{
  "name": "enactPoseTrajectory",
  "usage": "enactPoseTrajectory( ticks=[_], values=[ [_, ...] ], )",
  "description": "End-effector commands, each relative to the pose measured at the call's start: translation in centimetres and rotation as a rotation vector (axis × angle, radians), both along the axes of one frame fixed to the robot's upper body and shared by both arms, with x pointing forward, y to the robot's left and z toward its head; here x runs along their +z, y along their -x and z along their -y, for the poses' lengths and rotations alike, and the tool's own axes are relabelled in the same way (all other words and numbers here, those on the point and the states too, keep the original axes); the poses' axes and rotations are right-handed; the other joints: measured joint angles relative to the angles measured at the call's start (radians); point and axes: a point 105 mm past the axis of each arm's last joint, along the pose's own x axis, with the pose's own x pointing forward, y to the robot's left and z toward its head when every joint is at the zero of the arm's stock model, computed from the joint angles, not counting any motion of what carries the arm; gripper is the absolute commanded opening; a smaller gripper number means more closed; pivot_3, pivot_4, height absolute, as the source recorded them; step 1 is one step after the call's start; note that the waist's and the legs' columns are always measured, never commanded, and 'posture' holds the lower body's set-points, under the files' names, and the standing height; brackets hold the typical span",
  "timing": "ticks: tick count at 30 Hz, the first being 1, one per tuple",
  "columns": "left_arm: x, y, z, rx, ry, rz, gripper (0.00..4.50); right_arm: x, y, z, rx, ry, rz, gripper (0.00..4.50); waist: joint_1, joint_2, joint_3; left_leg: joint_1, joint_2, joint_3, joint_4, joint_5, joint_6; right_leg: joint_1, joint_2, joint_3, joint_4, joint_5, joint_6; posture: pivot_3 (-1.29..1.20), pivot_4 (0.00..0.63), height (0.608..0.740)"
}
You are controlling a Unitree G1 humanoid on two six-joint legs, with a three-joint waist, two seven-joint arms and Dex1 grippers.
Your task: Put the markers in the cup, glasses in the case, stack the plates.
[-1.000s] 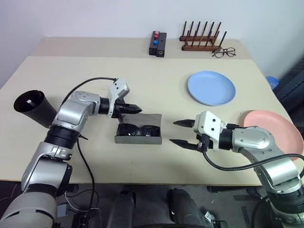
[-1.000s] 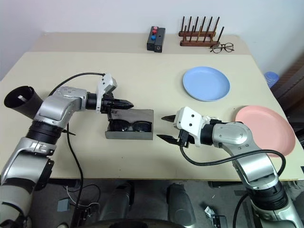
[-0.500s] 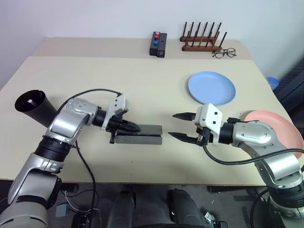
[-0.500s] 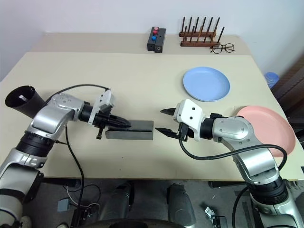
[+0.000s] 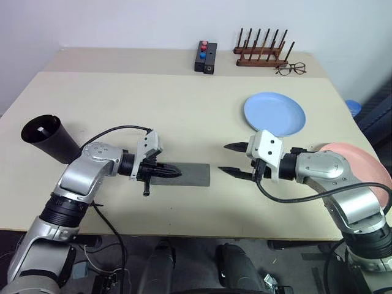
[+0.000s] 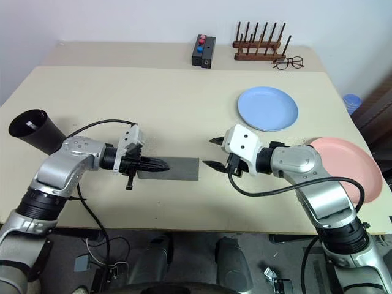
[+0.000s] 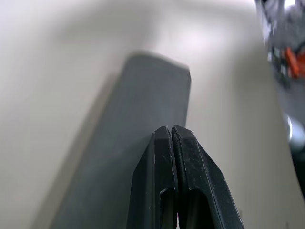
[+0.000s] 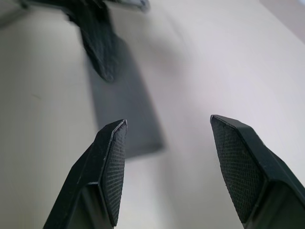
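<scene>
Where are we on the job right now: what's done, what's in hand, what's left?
Looks done: the case lies closed. The cup holds something pale, too small to identify. In hand: nothing; the left claw rests shut over the lid, the right claw hangs open just beyond the case. Left: the blue plate and pink plate sit apart, unstacked.

Silver arms, white wrist housings, black cables, black textured fingers (image 8: pixel 113 167).

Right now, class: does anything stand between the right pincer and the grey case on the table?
Nothing visible does. The right pincer stands open, its tips facing the case's near end across a bare strip of table. The left pincer, shut, lies over the case's far end, not in between.
</scene>
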Motion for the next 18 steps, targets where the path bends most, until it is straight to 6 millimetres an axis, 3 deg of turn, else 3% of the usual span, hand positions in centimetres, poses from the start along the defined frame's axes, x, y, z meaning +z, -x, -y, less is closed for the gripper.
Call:
enactPoseTrajectory(
  ticks=[1, 4, 7, 12, 18],
  values=[
    [2.9, 1.2, -0.5, 0.019, 0.092, 0.088, 0.03, 0.9, -2.6, 2.4, -0.164, 0.057, 0.092, 2.85, -0.004, 0.000, 0.000, 0.000, 0.000, 0.000, 0.000, 0.000, 0.000, 0.000, 0.000, 0.000, 0.000, 0.000, 0.000, 0.00, 0.150, 0.740],
    [2.4, 2.8, -1.4, 0.036, 0.083, 0.081, 0.03, 0.6, -5.8, 6.0, -0.368, 0.171, 0.154, 2.85, -0.012, 0.001, 0.000, 0.001, 0.000, 0.000, -0.001, 0.000, 0.000, 0.000, 0.000, 0.000, 0.000, 0.000, 0.000, 0.00, 0.150, 0.740],
    [2.5, 3.6, -1.8, 0.056, 0.103, 0.079, 0.03, -0.1, -7.6, 8.3, -0.439, 0.300, 0.207, 2.85, -0.014, 0.001, 0.000, 0.001, 0.000, 0.000, -0.001, 0.000, 0.000, 0.000, 0.000, 0.000, 0.000, 0.000, 0.000, 0.00, 0.150, 0.740],
    [3.9, 4.1, -1.6, 0.085, 0.204, 0.109, 0.03, -1.8, -10.2, 10.1, -0.442, 0.450, 0.272, 2.85, -0.018, 0.001, 0.000, 0.000, 0.000, 0.000, 0.000, 0.000, 0.000, 0.000, 0.000, 0.000, 0.000, 0.000, 0.000, 0.00, 0.150, 0.740],
    [3.4, 4.8, -1.2, 0.091, 0.188, 0.122, 0.03, -3.2, -12.0, 10.9, -0.440, 0.516, 0.309, 2.85, -0.029, 0.001, 0.000, 0.001, 0.000, 0.000, -0.001, 0.000, 0.000, 0.000, 0.000, 0.000, 0.000, 0.002, 0.003, 0.00, 0.150, 0.740]
  ],
)
